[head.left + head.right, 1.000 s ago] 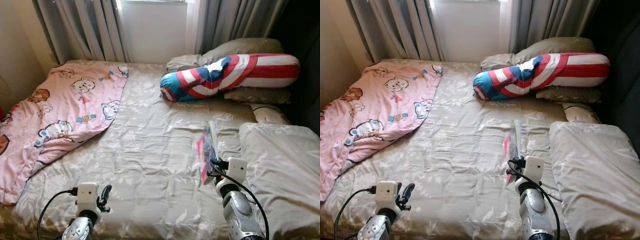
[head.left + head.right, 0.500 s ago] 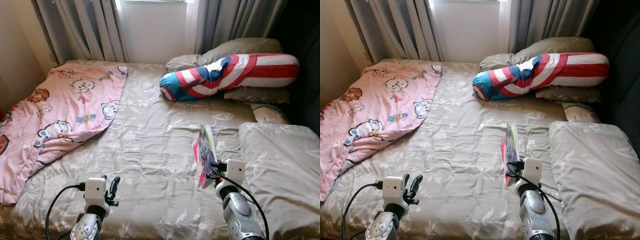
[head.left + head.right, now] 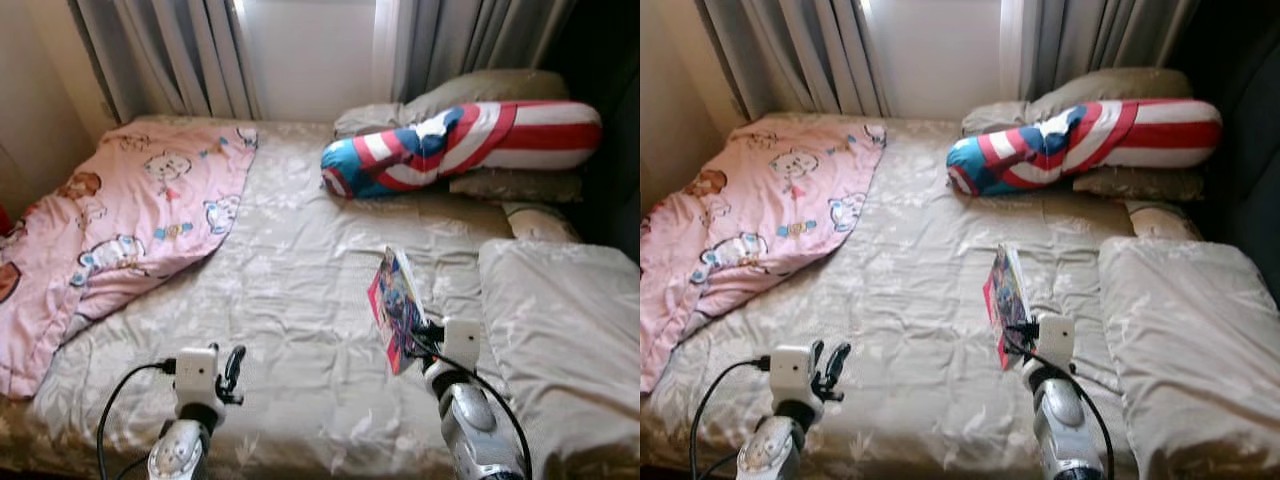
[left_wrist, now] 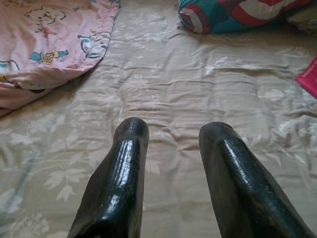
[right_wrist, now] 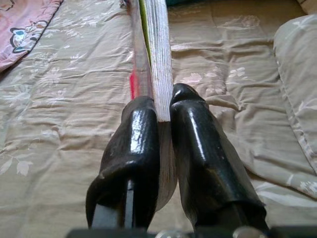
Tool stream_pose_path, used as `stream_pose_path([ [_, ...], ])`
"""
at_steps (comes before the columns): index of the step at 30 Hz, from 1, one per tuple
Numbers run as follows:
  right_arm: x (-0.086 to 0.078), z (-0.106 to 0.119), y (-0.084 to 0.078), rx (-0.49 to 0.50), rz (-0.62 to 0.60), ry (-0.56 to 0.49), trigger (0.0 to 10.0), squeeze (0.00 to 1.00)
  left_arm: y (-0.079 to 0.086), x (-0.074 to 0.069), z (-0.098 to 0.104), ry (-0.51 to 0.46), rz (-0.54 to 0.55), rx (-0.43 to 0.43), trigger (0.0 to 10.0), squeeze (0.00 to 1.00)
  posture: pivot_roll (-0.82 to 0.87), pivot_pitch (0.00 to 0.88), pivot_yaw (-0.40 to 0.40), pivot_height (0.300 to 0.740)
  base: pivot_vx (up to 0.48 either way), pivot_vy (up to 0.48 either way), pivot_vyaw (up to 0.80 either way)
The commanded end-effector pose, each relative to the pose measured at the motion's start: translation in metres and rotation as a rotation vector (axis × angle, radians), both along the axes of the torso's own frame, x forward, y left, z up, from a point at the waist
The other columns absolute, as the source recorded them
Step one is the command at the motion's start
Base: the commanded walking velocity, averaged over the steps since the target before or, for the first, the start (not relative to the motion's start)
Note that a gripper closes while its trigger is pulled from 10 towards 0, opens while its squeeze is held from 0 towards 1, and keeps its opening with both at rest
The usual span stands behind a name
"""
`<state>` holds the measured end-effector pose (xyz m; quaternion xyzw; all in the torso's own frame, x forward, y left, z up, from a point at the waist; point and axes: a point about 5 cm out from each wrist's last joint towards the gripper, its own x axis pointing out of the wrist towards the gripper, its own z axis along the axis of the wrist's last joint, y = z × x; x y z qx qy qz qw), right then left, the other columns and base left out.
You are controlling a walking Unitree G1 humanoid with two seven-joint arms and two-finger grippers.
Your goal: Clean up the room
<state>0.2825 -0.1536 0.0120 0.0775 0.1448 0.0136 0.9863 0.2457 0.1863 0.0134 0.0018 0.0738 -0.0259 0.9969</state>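
Bedding fills most of the head views: a grey-beige floral quilt lies flat over the bed, so anything left on it stands out as clutter. A pink cartoon-print blanket lies rumpled across the left side of the frame, its lower edge spilling toward the bed's side, which reads as not yet straightened. At upper right a red, white and blue striped bolster rests against grey pillows under the curtains, and a large grey pillow sits at lower right. The thing in hand is a thin book with a pink cover, just right of centre — held by its lower edge and standing nearly upright, tilted a little to the left, apparently clear of the quilt, a sensible hold for carrying it off the bed. The right gripper is clenched on it, one black finger pressing each side of the page block. That arm reaches forward from lower right. The left gripper hovers low over the quilt at lower left — fingers parted, holding nothing, pointing up the bed.
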Motion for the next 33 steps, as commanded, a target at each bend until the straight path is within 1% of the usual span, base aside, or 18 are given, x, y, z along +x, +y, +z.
stream_pose_path([
  [1,0.0058,0.0090,-0.0037,-0.010,-0.013,-0.053,10.0,0.00,0.0000,-0.0020,-0.0022,0.018,0.002,-0.008,10.0,0.00,0.00,0.011,-0.003,0.686,0.000,0.000,0.00],
  [7,0.0058,0.0079,-0.0052,-0.024,-0.017,-0.042,10.0,0.00,-0.0020,-0.0004,-0.0012,0.019,-0.001,-0.012,10.0,0.00,0.00,0.003,-0.004,0.686,0.000,0.000,0.00],
  [10,0.0071,0.0051,-0.0048,-0.051,-0.012,-0.007,10.0,0.00,-0.0025,0.0001,-0.0017,0.022,-0.002,-0.014,10.0,0.00,0.00,0.000,-0.006,0.686,0.000,0.000,0.00],
  [13,0.0081,0.0076,-0.0028,-0.058,0.001,-0.029,10.0,0.00,-0.0023,-0.0001,-0.0019,0.023,-0.002,-0.015,10.0,0.00,0.00,0.000,-0.006,0.666,0.000,0.000,0.00],
  [18,0.0085,0.0095,-0.0022,-0.047,-0.005,-0.051,10.0,0.00,-0.0021,-0.0002,-0.0027,0.026,0.001,-0.017,10.0,0.00,0.00,0.000,-0.009,0.666,0.000,0.000,0.00],
  [26,0.0081,0.0086,-0.0032,-0.060,-0.012,-0.045,10.0,0.00,-0.0048,0.0023,-0.0026,0.027,-0.007,-0.021,10.0,0.00,0.00,0.000,-0.010,0.666,0.000,0.000,0.00],
  [33,0.0072,0.0073,-0.0045,-0.065,-0.018,-0.039,10.0,0.00,-0.0026,0.0037,-0.0018,0.026,-0.006,-0.021,10.0,0.00,0.00,0.002,-0.010,0.666,0.000,0.000,0.00],
])
